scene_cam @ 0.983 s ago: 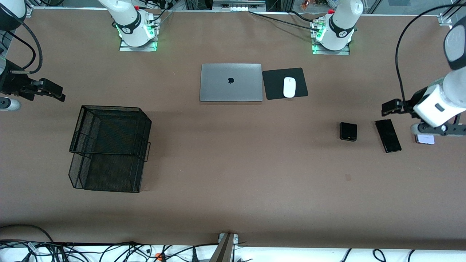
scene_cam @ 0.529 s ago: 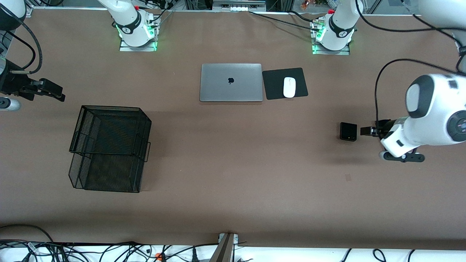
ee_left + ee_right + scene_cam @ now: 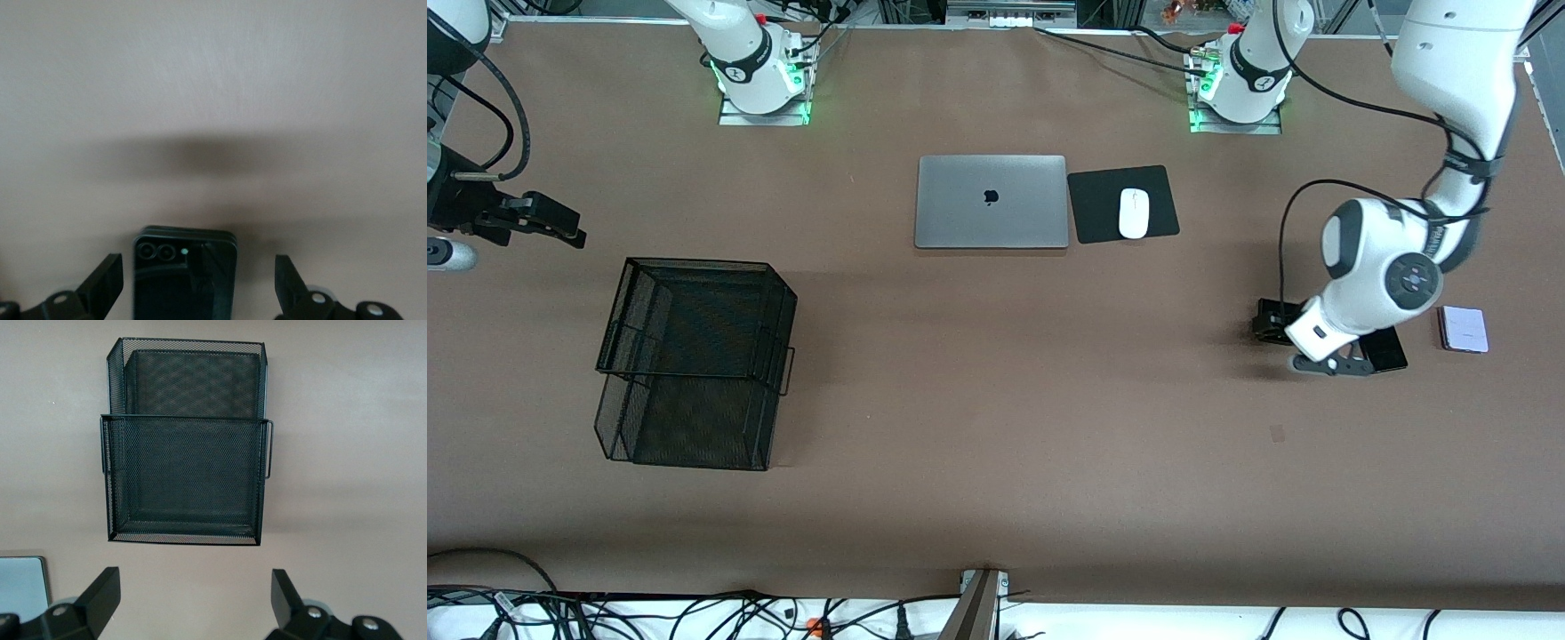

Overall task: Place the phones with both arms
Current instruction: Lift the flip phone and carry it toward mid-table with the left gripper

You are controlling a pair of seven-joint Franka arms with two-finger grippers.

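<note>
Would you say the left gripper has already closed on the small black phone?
No, the left gripper is open, its fingers standing clear on either side of the small black phone.

Closed silver laptop (image 3: 991, 202) beside white mouse (image 3: 1133, 213) on black mousepad (image 3: 1122, 204); black mesh tray (image 3: 694, 362) toward right arm's end of table (image 3: 996, 444).

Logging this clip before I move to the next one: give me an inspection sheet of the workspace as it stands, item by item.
Surface: brown table, flat.
Job's things: small black phone flat between the left gripper's fingers, untouched; long black phone mostly hidden under the left arm; pale phone lies toward the left arm's end.
Clutter: closed silver laptop; white mouse on black mouse pad; black mesh tray toward the right arm's end.
Grippers: left gripper open, low over the small black phone; right gripper open, waiting, empty.
Cables: black cables below the table's near edge.
Surroundings: arm bases lit green.
</note>
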